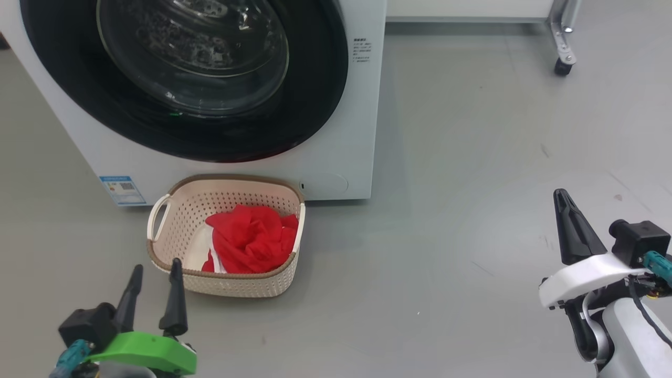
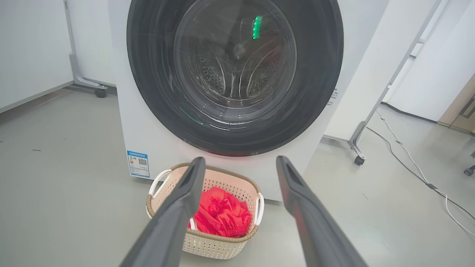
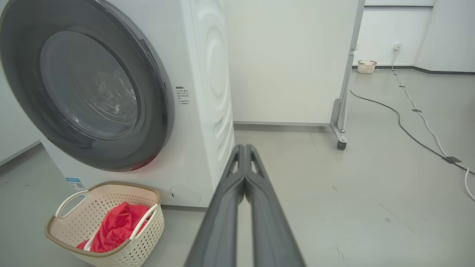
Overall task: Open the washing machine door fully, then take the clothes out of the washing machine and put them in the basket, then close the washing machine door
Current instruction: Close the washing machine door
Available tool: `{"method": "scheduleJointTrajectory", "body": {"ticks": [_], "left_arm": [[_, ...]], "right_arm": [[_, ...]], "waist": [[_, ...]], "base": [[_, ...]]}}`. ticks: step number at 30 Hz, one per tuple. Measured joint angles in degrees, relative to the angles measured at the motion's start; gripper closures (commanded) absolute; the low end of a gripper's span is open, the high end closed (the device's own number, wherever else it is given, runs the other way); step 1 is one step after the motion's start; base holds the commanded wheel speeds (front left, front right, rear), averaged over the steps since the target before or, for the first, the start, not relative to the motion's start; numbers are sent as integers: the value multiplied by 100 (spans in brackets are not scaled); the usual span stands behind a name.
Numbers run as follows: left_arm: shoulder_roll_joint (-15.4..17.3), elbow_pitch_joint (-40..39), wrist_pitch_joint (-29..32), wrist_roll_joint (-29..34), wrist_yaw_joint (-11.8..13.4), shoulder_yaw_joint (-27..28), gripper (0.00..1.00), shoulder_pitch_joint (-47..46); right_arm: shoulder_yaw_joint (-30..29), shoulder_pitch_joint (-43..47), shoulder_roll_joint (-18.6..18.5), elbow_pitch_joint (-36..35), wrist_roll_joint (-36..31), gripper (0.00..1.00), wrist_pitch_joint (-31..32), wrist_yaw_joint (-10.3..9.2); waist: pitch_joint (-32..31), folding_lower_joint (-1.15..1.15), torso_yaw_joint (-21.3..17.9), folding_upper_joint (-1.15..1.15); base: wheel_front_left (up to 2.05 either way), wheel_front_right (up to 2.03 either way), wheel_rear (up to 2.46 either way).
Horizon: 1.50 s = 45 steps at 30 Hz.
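The washing machine door (image 1: 191, 52) sits flush against the white washing machine (image 1: 357, 131), its black rim and glass bowl facing me. On the floor just in front stands the cream basket (image 1: 236, 286), holding the bunched red clothes (image 1: 252, 239). My left gripper (image 1: 156, 265) is open and empty, its tips just short of the basket's near rim. In the left wrist view, the left gripper (image 2: 240, 159) frames the basket (image 2: 219, 246) and the clothes (image 2: 222, 215). My right gripper (image 1: 560, 195) is shut and empty, far right over bare floor. It (image 3: 243, 146) points past the machine's right side.
A blue label (image 1: 122, 190) marks the machine's lower left front. A white panel on a caster (image 1: 563, 65) stands behind and to the right. Cables (image 3: 408, 133) run along the floor further right, with another small basket (image 3: 366, 66) by the far wall. Grey floor stretches between the grippers.
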Motion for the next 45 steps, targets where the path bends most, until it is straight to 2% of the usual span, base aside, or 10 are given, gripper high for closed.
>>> {"method": "scheduleJointTrajectory", "body": {"ticks": [6,7,8,9,26,45], "left_arm": [[-4,-188,0,16,0,160,0,34],[-5,-194,0,41,0,152,0,54],[-5,-198,0,53,0,140,0,82],[-5,-198,0,66,0,122,0,104],[-13,-307,0,236,0,44,0,274],[-29,-333,0,188,0,33,0,308]], "right_arm": [[-109,412,-12,-438,-169,100,0,-1],[-132,502,4,-472,-172,60,0,-3],[-159,597,22,-516,-187,13,0,-10],[-192,681,41,-557,-207,0,0,-11],[-413,1263,221,-1128,-521,0,0,-48],[-573,1516,365,-1346,-677,0,0,-41]], "waist": [[-182,0,-149,0],[-198,0,-161,0],[-212,0,-171,0],[-222,0,-176,0],[-286,0,-158,0],[-314,0,-131,0]], "base": [[0,0,0],[0,0,0],[0,0,0],[0,0,0],[0,0,0],[0,0,0]]}}
